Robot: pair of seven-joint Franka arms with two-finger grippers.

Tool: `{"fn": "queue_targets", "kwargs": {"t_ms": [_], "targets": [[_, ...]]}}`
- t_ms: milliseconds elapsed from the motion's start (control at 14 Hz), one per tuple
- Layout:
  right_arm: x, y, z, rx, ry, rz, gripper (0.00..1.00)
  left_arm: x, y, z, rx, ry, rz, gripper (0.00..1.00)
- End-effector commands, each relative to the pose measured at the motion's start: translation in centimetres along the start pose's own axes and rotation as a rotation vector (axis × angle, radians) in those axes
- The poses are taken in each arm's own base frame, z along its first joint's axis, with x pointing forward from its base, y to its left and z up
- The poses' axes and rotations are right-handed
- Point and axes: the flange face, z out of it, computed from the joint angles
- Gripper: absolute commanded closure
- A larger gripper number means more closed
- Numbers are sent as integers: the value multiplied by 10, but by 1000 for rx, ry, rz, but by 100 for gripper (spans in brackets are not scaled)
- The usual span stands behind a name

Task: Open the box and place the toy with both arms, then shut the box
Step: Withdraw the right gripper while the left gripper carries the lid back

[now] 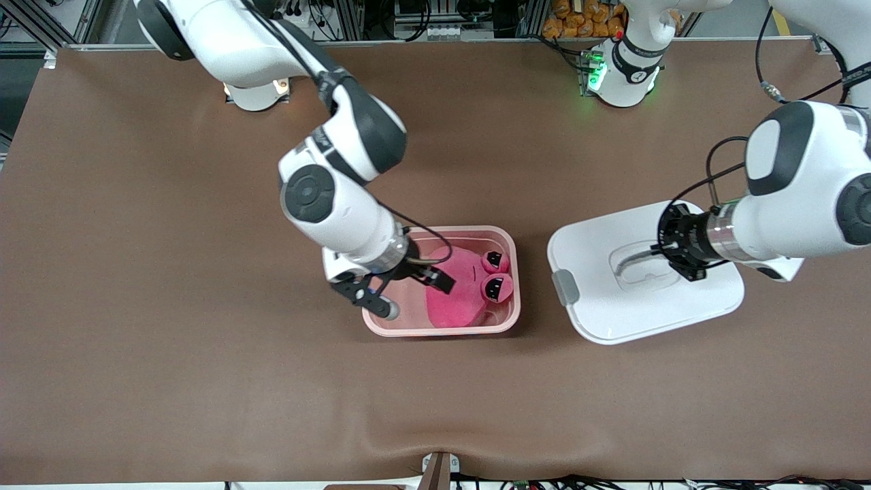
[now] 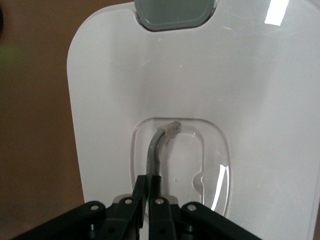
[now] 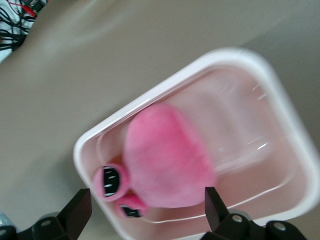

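We see the round hot-pink plush toy (image 1: 466, 292) lying inside the open translucent pink plastic box (image 1: 510, 286) on the brown table (image 1: 204, 374). The right gripper (image 3: 145, 212) hangs over it, fingers spread apart. The left gripper (image 2: 148, 192) is clamped on the grey handle (image 2: 156, 150) of the flat white lid (image 1: 612, 306), beside the box.

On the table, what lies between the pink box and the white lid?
Nothing: the front view shows only bare brown table between the box and the lid, which lies toward the left arm's end.
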Motion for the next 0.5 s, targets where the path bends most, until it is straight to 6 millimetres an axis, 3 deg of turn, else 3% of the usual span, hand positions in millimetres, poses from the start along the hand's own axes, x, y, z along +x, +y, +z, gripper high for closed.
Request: {"fn": "queue_targets", "kwargs": {"t_ms": [0, 357, 429], "targets": [[14, 21, -43, -36, -21, -77, 0, -47, -12, 6, 53, 23, 56, 100], [60, 79, -131, -66, -22, -211, 0, -134, -33, 14, 85, -47, 186, 100], [72, 93, -137, -72, -31, -211, 0, -151, -35, 21, 89, -61, 199, 100]]}}
